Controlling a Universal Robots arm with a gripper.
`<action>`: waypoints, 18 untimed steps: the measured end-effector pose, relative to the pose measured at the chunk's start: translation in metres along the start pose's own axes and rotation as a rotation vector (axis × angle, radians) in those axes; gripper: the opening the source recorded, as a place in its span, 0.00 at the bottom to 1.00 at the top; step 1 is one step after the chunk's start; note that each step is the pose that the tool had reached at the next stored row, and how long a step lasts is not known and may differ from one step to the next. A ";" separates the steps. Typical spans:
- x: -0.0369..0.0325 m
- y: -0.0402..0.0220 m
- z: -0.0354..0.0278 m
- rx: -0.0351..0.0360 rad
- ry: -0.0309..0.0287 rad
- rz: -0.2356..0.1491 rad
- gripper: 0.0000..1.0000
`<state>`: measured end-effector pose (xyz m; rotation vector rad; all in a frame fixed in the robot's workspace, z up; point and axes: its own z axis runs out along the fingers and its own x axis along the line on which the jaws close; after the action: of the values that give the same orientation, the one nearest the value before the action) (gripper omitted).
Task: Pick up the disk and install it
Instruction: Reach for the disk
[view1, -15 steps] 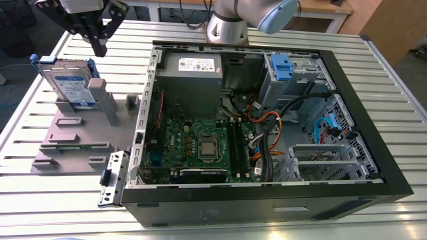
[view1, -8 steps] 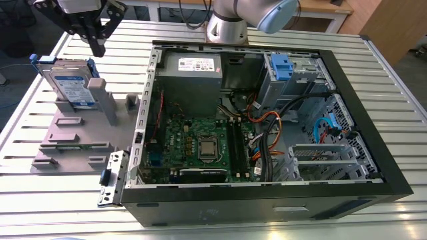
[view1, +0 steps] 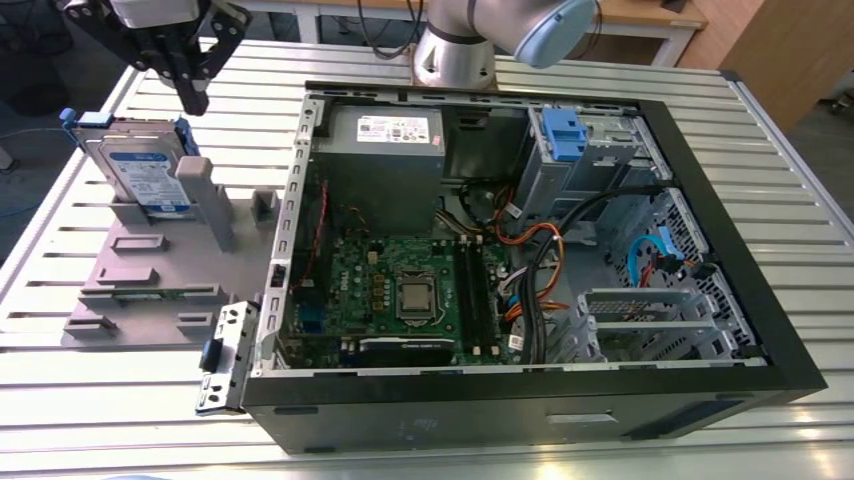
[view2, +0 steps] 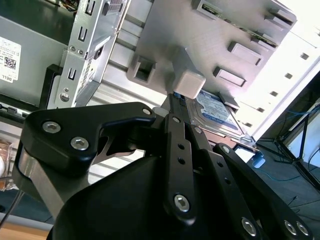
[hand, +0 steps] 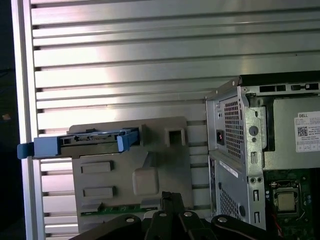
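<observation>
The disk (view1: 140, 172), a silver drive with a white-and-blue label and a blue frame, stands on edge in a slot of the grey holder (view1: 160, 275) at the exterior view's left. My gripper (view1: 195, 102) hangs just above and behind the disk's top edge, its fingers together with nothing between them. In the first wrist view the disk (hand: 90, 142) shows edge-on beyond the fingertips (hand: 172, 199). In the second wrist view the gripper (view2: 175, 100) points toward the holder post, with the disk's label (view2: 215, 112) just past it.
The open black computer case (view1: 747, 300) lies on the slatted metal table (view1: 80, 400), with the motherboard, cables and a grey power supply (view1: 384, 135) inside. A drive bay with a blue latch (view1: 562, 135) sits at the case's far side. A loose metal bracket (view1: 227, 355) leans beside the case.
</observation>
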<state>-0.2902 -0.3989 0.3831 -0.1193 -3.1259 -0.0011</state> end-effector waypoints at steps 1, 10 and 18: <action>0.0003 0.0000 0.0001 0.0004 0.0000 0.000 0.11; 0.0025 -0.0002 0.0009 0.0041 -0.0003 0.000 0.11; 0.0042 -0.0003 0.0016 0.0076 -0.0007 0.000 0.11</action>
<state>-0.2944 -0.3989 0.3816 -0.1194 -3.1262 0.0108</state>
